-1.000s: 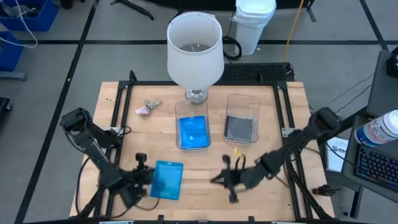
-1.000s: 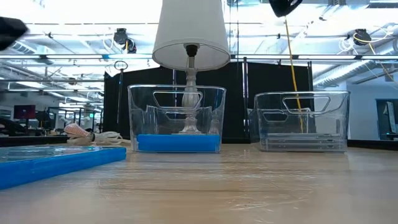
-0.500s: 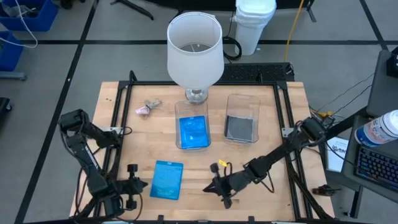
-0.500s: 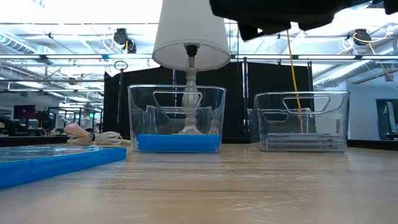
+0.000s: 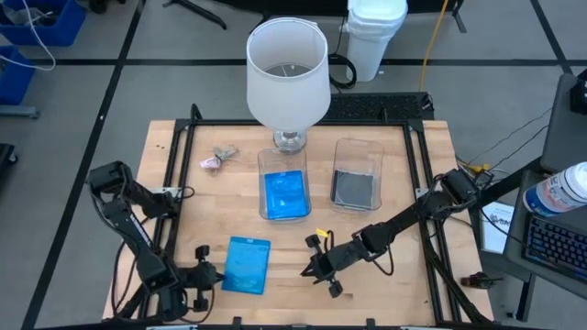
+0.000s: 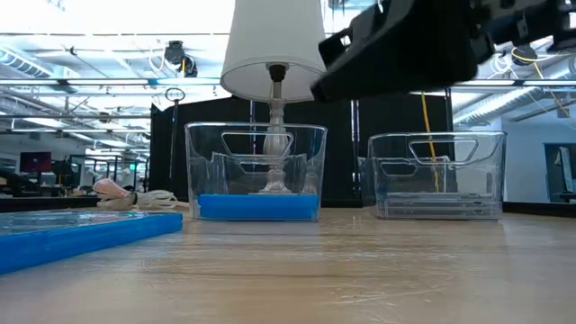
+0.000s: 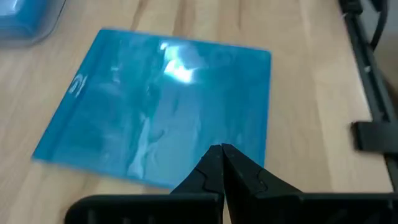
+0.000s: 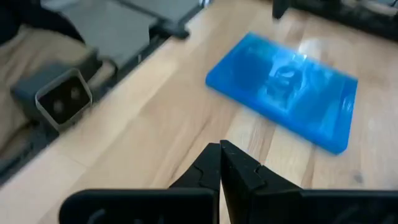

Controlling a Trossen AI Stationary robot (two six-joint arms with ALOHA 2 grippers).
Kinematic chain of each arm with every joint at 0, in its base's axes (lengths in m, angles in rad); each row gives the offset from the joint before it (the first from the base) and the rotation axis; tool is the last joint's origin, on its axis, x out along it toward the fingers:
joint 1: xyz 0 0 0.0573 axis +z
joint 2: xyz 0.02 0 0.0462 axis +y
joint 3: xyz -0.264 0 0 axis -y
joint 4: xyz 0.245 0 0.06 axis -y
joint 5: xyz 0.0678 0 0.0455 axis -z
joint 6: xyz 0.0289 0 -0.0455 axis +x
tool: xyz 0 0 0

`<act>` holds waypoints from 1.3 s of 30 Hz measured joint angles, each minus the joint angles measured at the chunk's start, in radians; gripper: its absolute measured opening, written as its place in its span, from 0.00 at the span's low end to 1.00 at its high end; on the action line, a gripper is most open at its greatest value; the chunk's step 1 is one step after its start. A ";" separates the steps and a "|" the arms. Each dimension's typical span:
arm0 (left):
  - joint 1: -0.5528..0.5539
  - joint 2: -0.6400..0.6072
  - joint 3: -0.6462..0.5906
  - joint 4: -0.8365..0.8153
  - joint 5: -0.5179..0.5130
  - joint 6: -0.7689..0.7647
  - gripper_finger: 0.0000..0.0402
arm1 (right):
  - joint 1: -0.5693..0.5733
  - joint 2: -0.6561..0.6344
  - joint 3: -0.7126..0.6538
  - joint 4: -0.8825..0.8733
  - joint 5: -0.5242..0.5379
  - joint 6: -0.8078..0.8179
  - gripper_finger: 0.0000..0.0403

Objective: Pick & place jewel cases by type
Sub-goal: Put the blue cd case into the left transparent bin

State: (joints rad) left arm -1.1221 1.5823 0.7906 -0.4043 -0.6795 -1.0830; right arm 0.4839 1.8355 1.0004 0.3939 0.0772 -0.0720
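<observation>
One bright blue jewel case (image 5: 247, 264) lies flat on the wooden table near its front edge; it also shows as the blue jewel case (image 7: 155, 124), the same case (image 8: 283, 87) and, at far left, the case (image 6: 81, 236). My left gripper (image 5: 215, 273) is shut just left of it, with its tips (image 7: 221, 149) over the case's near rim and nothing between them. My right gripper (image 5: 308, 268) is shut to the right of the case and points at it across bare wood, as the right wrist view of the gripper (image 8: 221, 146) shows.
Behind the case a clear tub (image 5: 283, 188) holds blue cases, and a second tub (image 5: 356, 183) holds grey ones. A white lamp (image 5: 287, 73) stands at the back. A pinkish lump (image 5: 213, 161) lies at the far left. The black frame rail (image 5: 174, 211) borders the table.
My right gripper has come down and moved toward the table's left, nearer the blue case, and its arm now fills the top of the low view. My left gripper has moved toward the table's front at the case's left side and turned. The case has stayed where it was.
</observation>
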 joint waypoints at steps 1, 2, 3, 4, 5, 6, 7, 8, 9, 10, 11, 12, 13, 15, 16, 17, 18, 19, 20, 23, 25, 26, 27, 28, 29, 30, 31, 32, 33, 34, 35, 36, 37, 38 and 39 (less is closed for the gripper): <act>0.006 0.002 0.000 0.015 -0.002 0.018 0.01 | 0.000 0.000 0.000 -0.011 -0.001 -0.001 0.00; 0.010 0.005 0.000 0.018 -0.005 0.026 0.02 | -0.001 0.000 0.000 -0.018 -0.001 -0.001 0.00; 0.016 0.005 0.000 0.015 -0.007 0.021 0.02 | -0.004 0.000 0.000 -0.021 0.000 0.001 0.00; 0.021 0.006 0.000 0.005 -0.007 -0.001 0.03 | -0.006 0.000 0.000 -0.025 0.000 0.010 0.00; 0.025 0.006 0.000 -0.013 -0.008 -0.031 0.03 | -0.008 0.000 0.000 -0.026 0.000 0.023 0.00; 0.027 0.006 0.000 -0.037 -0.008 -0.063 0.03 | -0.011 0.000 0.000 -0.026 0.000 0.036 0.00; 0.030 0.006 0.000 -0.068 -0.004 -0.099 0.02 | -0.012 0.000 0.000 -0.027 0.000 0.045 0.00; 0.030 0.006 0.000 -0.103 0.003 -0.139 0.01 | -0.012 0.000 0.000 -0.029 0.000 0.054 0.00; 0.029 0.006 0.000 -0.140 0.013 -0.186 0.01 | -0.012 0.000 0.000 -0.034 0.001 0.061 0.00; 0.029 0.006 0.000 -0.176 0.030 -0.235 0.01 | -0.012 0.000 0.000 -0.038 0.000 0.067 0.00; 0.029 0.006 -0.001 -0.209 0.048 -0.278 0.02 | -0.012 0.000 0.000 -0.037 0.000 0.072 0.00; 0.029 0.006 -0.001 -0.236 0.071 -0.319 0.02 | -0.011 0.000 0.000 -0.032 0.000 0.079 0.00; 0.029 0.006 -0.001 -0.255 0.093 -0.351 0.02 | -0.011 0.000 0.000 -0.027 0.000 0.083 0.00; 0.038 0.006 -0.001 -0.267 0.121 -0.392 0.01 | -0.011 0.000 0.000 -0.024 0.005 0.087 0.00; 0.046 0.008 -0.001 -0.261 0.132 -0.399 0.01 | -0.011 0.000 0.000 -0.022 0.013 0.087 0.00; 0.055 0.012 -0.001 -0.250 0.143 -0.402 0.01 | -0.011 0.000 0.000 -0.020 0.028 0.087 0.00; 0.065 0.020 -0.001 -0.234 0.159 -0.398 0.01 | -0.011 0.000 0.000 -0.018 0.036 0.089 0.00; 0.077 0.030 -0.001 -0.216 0.179 -0.376 0.02 | -0.012 0.000 0.000 -0.018 0.050 0.091 0.00; 0.089 0.045 -0.001 -0.195 0.198 -0.354 0.02 | -0.012 0.000 0.000 -0.019 0.059 0.095 0.00; 0.126 0.104 0.003 -0.133 0.230 -0.281 0.01 | -0.012 0.000 0.000 -0.022 0.101 0.121 0.00; 0.152 0.144 0.004 -0.087 0.217 -0.241 0.01 | -0.012 0.000 0.000 -0.036 0.136 0.143 0.00; 0.164 0.162 0.005 -0.059 0.207 -0.215 0.02 | -0.012 0.000 0.000 -0.050 0.152 0.151 0.00; 0.175 0.178 0.005 -0.027 0.193 -0.188 0.02 | -0.012 0.000 0.000 -0.066 0.162 0.159 0.00; 0.187 0.191 0.005 0.004 0.184 -0.158 0.02 | -0.013 0.000 0.000 -0.086 0.164 0.167 0.00; 0.198 0.198 0.005 0.034 0.181 -0.129 0.01 | -0.013 0.000 0.000 -0.104 0.165 0.176 0.00; 0.206 0.204 0.003 0.065 0.183 -0.103 0.01 | -0.013 0.000 0.000 -0.127 0.165 0.189 0.00; 0.215 0.208 0.003 0.094 0.185 -0.082 0.01 | -0.013 0.000 0.000 -0.148 0.165 0.201 0.00; 0.222 0.209 0.003 0.114 0.192 -0.062 0.01 | -0.013 0.000 0.000 -0.165 0.170 0.212 0.00; 0.228 0.210 0.003 0.125 0.197 -0.041 0.01 | -0.013 0.000 0.000 -0.177 0.186 0.224 0.00; 0.232 0.209 0.002 0.135 0.201 -0.018 0.02 | -0.013 0.000 0.000 -0.189 0.200 0.238 0.00; 0.236 0.207 0.002 0.137 0.203 0.002 0.02 | -0.013 0.000 0.000 -0.200 0.218 0.255 0.00; 0.237 0.206 0.002 0.132 0.206 0.015 0.02 | -0.013 0.000 0.000 -0.208 0.234 0.270 0.00; 0.237 0.206 0.002 0.127 0.208 0.028 0.02 | -0.015 0.000 0.000 -0.210 0.239 0.279 0.00; 0.236 0.206 0.002 0.124 0.208 0.044 0.02 | -0.019 0.000 -0.003 -0.201 0.236 0.288 0.00; 0.235 0.206 0.002 0.123 0.206 0.059 0.01 | -0.022 0.000 -0.007 -0.192 0.236 0.297 0.00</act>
State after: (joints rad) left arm -0.8869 1.7882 0.7921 -0.2814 -0.4732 -1.0245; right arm 0.4622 1.8355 0.9931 0.2014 0.3134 0.2246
